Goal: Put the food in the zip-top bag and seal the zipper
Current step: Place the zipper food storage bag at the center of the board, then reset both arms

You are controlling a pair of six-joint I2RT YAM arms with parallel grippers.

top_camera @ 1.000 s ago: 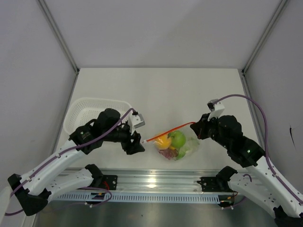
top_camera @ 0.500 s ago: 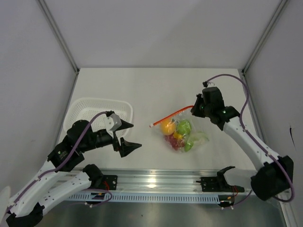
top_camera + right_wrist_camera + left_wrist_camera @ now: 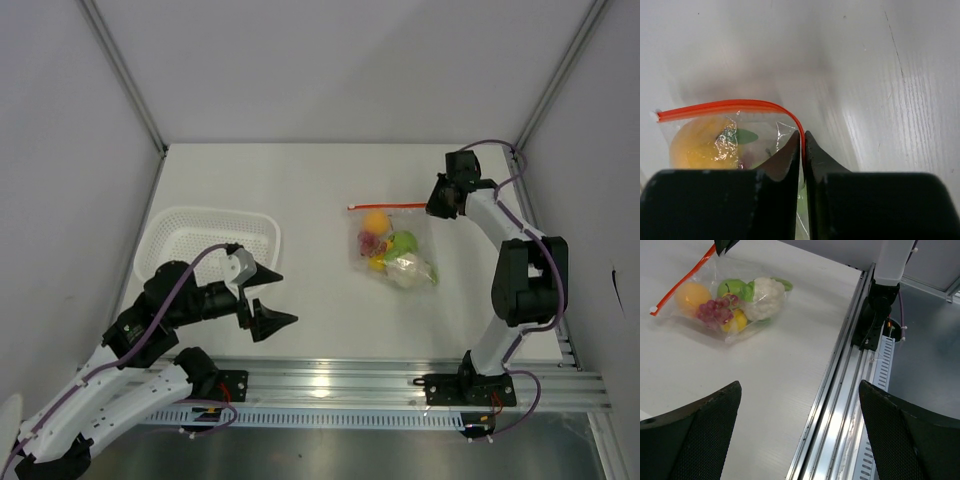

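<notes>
The clear zip-top bag (image 3: 393,248) lies on the table at centre right, holding the orange (image 3: 375,221), grapes (image 3: 369,241), green apple (image 3: 403,243), a yellow piece and the pale whitish piece (image 3: 408,268). Its red-orange zipper (image 3: 385,207) runs along the far edge. My right gripper (image 3: 432,207) is shut on the right end of the zipper (image 3: 802,145). In the right wrist view the strip (image 3: 720,106) curves left from the jaws. My left gripper (image 3: 268,296) is open and empty, near the front left. The bag also shows in the left wrist view (image 3: 730,305).
A white perforated basket (image 3: 205,242) stands at the left, behind my left gripper. The metal rail (image 3: 330,378) runs along the table's near edge. White walls close in the table on three sides.
My right gripper has pulled the bag back and to the right, still shut on the zipper's end. The strip now lies almost level. My left gripper, open, has drawn back a little.
</notes>
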